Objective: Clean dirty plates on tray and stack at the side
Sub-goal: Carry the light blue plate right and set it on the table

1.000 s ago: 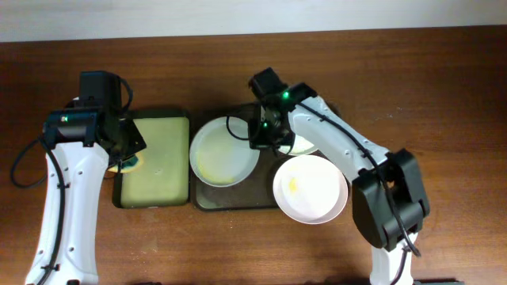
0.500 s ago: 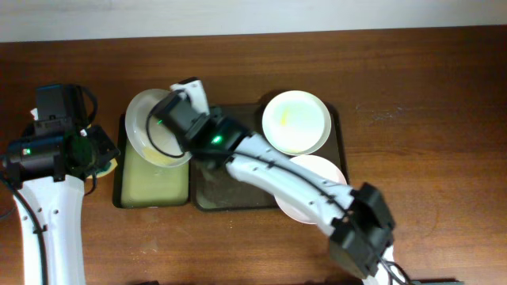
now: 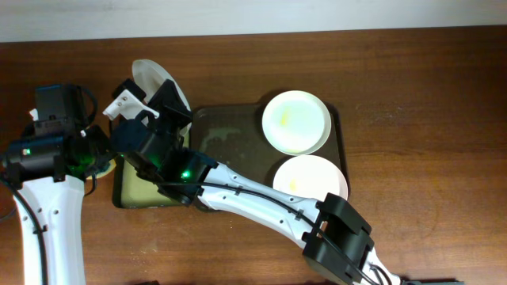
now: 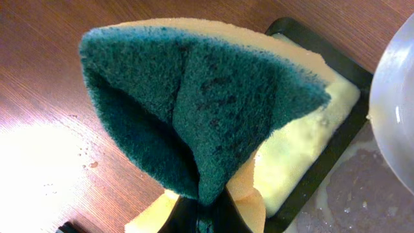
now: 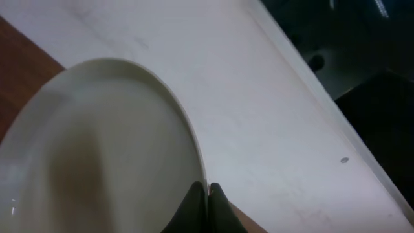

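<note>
Pale and tilted on edge, one plate is pinched by its rim in the right gripper, at 10 o'clock of the tray. A green sponge is clamped in the left gripper, at 8 o'clock of that plate.

The table is brown wood with a fine grain and a soft sheen. The sponge has a rough, fibrous dark green face over porous yellow foam. The pale plate looks smooth and glossy, like glazed ceramic or hard plastic. So do one white plate and the other white plate, while the dark tray has a wet, mottled floor.
</note>
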Available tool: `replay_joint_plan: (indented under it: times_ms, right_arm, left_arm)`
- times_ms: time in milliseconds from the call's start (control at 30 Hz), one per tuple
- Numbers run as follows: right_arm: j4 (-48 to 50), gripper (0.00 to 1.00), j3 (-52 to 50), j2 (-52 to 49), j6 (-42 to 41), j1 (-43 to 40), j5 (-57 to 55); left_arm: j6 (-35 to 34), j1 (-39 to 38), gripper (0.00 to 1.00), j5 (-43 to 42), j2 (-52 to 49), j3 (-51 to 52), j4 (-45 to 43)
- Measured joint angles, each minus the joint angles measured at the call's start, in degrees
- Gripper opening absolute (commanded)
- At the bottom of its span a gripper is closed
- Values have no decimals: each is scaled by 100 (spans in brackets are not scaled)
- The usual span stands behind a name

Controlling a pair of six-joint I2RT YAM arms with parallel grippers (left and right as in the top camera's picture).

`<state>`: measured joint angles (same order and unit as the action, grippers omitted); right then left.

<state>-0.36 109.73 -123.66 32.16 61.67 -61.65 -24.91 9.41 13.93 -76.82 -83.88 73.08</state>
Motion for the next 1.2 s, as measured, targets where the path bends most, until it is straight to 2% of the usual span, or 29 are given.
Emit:
replay_joint_plan:
  times_ms: [233,333,400,500,567,667,733,767,867,900,967,1033,1067,1100,1133,1200]
  right_arm:
    - [-404,4,0,0,-221,11,-33]
    - [-573,4,0,0,-575,42,-46]
    - [-940,4,2,0,-1137,57,33]
    - [-2352,4,50,13,-2413,-304,1316]
    - [-2865,4,55,17,-3139,-754,2597]
    - [-3272,4,57,155,-4181,-1827,5270]
    - [-3628,4,61,415,-4680,-2968,7313]
    - [-3963,4,83,522,-4787,-3543,7792]
    - [-5475,4,118,588,-4868,-5261,8312]
    - [-5869,4,81,586,-4870,-6293,8279]
    - [-6699,4,98,588,-4870,-7584,8118]
    - [-7031,4,61,588,-4870,-8668,7735]
    - [-7053,16,-46,588,-4863,-9112,7569]
    - [-7064,34,-258,588,-4828,-9457,7392]
    - [-6970,37,-391,608,-4640,-9464,7366]
    - [-6638,55,-734,619,-4172,-9381,7368]
  left_arm:
    - [0,0,0,-2,0,0,11]
    - [0,0,0,-2,0,0,11]
    - [0,0,0,-4,0,0,15]
    - [0,0,0,-46,0,0,15]
    - [0,0,0,-55,0,0,17]
    - [-2,0,0,-72,0,0,17]
    - [-2,0,0,-197,0,0,15]
    - [-2,0,0,-225,0,0,13]
    - [-2,0,0,-302,0,0,2]
    - [-2,0,0,-304,2,0,7]
    - [-2,0,0,-308,2,13,17]
    - [-2,4,0,-310,0,24,22]
    - [-2,4,0,-308,0,24,15]
    - [2,4,0,-308,0,26,15]
    - [2,4,0,-310,0,26,13]
    - [2,4,0,-326,2,26,15]
